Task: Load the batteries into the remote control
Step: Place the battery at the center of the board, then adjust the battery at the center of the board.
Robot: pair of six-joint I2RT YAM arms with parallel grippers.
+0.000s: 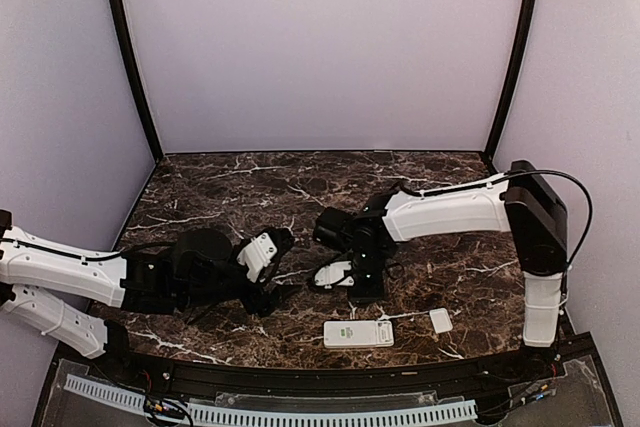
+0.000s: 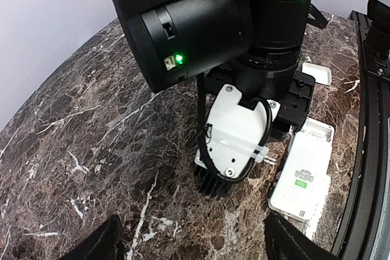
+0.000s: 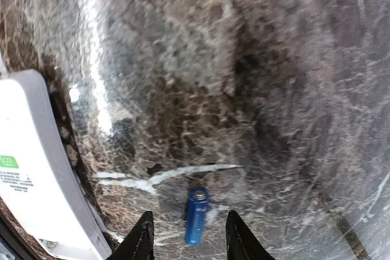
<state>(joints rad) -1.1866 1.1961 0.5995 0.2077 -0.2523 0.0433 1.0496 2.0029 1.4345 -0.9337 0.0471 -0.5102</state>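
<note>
One blue battery point(image 3: 196, 216) lies on the marble between the fingertips of my right gripper point(image 3: 189, 228), which is open, its jaws clear of the cell on both sides. In the top view the right gripper point(image 1: 345, 285) points down at mid-table and hides the battery. The white remote control point(image 1: 358, 334) lies back-up with its green label showing, just in front of that gripper near the table's front edge; it also shows as the remote point(image 3: 30, 175) and the remote point(image 2: 304, 172). My left gripper point(image 2: 195, 245) is open and empty, well above the marble left of the right wrist point(image 2: 234, 132).
A small white cover piece point(image 1: 441, 320) lies right of the remote, seen too as the cover point(image 2: 318, 72). The black front rail point(image 1: 300, 372) runs along the near table edge. Flat walls enclose the dark marble table point(image 1: 230, 187).
</note>
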